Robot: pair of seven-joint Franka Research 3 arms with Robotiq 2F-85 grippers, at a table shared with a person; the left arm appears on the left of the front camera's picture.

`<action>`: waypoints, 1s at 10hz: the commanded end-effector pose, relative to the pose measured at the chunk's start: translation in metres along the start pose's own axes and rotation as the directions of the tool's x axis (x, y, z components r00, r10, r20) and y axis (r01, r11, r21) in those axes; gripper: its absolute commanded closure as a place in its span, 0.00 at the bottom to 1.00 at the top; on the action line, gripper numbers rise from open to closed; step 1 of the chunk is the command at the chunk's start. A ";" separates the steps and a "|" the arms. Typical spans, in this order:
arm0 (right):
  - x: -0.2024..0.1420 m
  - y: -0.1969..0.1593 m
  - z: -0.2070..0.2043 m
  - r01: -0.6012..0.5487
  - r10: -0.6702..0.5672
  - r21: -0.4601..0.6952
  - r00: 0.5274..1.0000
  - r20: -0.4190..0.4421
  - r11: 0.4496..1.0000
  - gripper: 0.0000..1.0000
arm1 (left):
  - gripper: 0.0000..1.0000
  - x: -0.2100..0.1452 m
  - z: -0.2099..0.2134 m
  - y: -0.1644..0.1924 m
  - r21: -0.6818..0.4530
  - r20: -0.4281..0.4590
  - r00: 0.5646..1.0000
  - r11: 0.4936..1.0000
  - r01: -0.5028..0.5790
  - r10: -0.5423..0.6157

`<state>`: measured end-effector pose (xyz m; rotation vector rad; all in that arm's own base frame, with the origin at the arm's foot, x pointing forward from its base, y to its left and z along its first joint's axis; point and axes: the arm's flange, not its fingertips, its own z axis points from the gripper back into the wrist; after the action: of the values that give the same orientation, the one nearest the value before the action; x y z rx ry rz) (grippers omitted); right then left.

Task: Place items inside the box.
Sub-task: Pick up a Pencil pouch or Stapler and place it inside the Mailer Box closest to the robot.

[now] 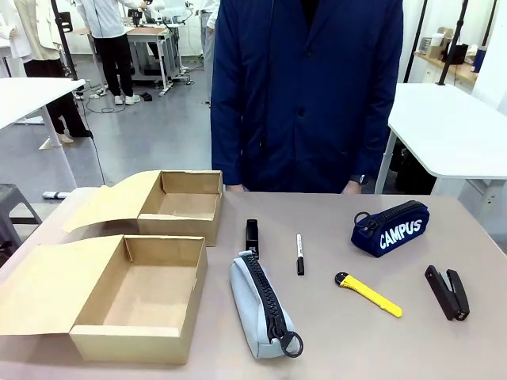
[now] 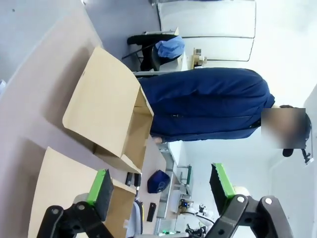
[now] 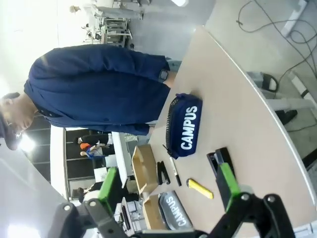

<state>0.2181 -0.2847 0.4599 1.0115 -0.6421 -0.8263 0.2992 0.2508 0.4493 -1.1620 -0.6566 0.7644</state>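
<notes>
Tabletop (image 3: pixel 237 114) bears the navy pouch (image 3: pixel 184 126) well beyond the right pincer (image 3: pixel 167 172) (spread wide, empty).

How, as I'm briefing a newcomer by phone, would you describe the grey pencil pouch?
Find the two open cardboard boxes on the table's left. Right beside the nearer box lies the grey fabric pouch with a black zipper; the other pouch is navy and lies farther right.

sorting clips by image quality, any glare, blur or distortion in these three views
Front view: even light, sharp, only soft shadows under the grey pouch and yellow utility knife. Left wrist view: rolled sideways, background washed out white, the left tool looming large at the bottom edge. Right wrist view: also rolled, overexposed at upper left, yet CAMPUS on the navy pouch reads clearly.
</notes>
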 end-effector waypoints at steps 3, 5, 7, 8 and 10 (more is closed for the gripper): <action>-0.011 0.034 -0.003 -0.049 0.049 0.005 0.998 -0.027 0.999 0.00 | 0.00 0.008 0.008 -0.012 0.020 -0.042 0.999 1.000 0.015 -0.014; -0.011 0.034 -0.003 -0.049 0.049 0.005 0.998 -0.027 0.999 0.00 | 0.00 0.008 0.008 -0.012 0.020 -0.042 0.999 1.000 0.015 -0.014; -0.012 0.036 -0.006 -0.049 0.048 -0.014 0.998 -0.033 0.999 0.00 | 0.00 0.008 0.008 -0.012 0.020 -0.042 0.999 1.000 0.015 -0.014; -0.020 0.040 -0.026 -0.198 0.186 -0.076 0.972 -0.143 0.977 0.00 | 0.00 0.008 0.008 -0.012 0.020 -0.042 0.999 1.000 0.015 -0.014; -0.034 0.057 -0.072 -0.365 0.328 -0.070 0.893 -0.310 0.928 0.00 | 0.00 0.008 0.008 -0.012 0.020 -0.042 0.999 1.000 0.015 -0.014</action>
<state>0.2568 -0.2173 0.4855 0.8895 -0.5233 -0.5244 0.3002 0.2574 0.4617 -1.1411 -0.6205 0.7371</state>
